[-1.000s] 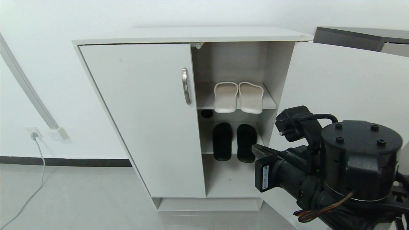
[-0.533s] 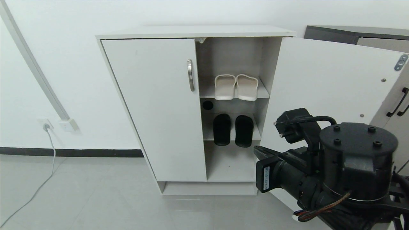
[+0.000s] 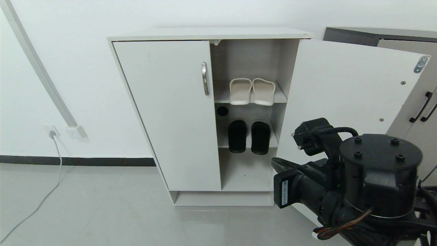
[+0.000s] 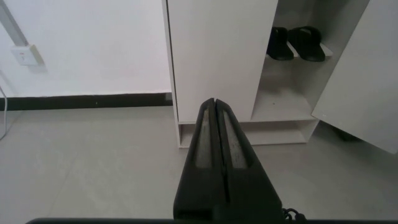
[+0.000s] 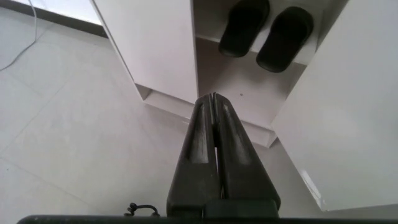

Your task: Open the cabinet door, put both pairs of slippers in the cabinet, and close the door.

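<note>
Both pairs already sit in the cabinet [image 3: 208,34]: white slippers [image 3: 252,91] on the upper shelf, black slippers [image 3: 249,136] below. The open door [image 3: 348,89] stands swung out on the robot's right. I'd say the right tool [image 5: 213,99], fingers pressed together, is nearer to it than the left tool [image 4: 213,102], likewise closed up.

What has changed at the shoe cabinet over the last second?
Only the head view shifted, drawing back from the cabinet; nothing itself moved. The white slippers stay on the upper shelf, the black slippers on the shelf below; the right door stays open, the left door shut.
</note>
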Controlling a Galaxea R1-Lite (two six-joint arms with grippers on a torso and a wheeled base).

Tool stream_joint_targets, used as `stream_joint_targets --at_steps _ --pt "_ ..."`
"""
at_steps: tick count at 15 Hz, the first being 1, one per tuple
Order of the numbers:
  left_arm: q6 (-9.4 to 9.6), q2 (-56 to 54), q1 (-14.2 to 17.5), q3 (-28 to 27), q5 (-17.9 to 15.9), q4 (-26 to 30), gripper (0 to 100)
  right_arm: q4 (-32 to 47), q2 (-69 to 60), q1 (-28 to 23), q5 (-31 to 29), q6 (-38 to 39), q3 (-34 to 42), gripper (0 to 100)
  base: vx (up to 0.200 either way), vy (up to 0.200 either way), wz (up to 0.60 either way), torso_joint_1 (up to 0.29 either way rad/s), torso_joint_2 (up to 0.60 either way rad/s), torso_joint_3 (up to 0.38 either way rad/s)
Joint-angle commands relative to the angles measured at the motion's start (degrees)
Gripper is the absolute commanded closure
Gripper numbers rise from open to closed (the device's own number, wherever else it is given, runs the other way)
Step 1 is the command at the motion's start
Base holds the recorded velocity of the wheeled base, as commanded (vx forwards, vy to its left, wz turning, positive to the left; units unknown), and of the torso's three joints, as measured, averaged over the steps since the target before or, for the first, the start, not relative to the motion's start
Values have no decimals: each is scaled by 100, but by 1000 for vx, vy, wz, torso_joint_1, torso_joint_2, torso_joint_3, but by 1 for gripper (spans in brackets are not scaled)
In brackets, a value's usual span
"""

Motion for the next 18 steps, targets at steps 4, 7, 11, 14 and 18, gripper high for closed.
stream_joint_targets --at_steps 4,7,11,14,18 --pt "-7 7 2 0 -11 -1 100 -1 30 11 -1 -10 4 100 0 0 0 0 0 0" --pt "2 7 2 0 -2 -1 100 -1 30 11 -1 -27 22 100 0 0 0 0 0 0" --pt "2 7 2 0 -11 -1 100 -1 38 -7 8 -36 13 100 0 0 0 0 0 0" --pt "2 7 2 0 -11 -1 100 8 38 -16 8 -36 22 100 0 0 0 0 0 0" --pt "2 7 2 0 -11 -1 100 8 38 -25 8 -36 22 100 0 0 0 17 -207 -306"
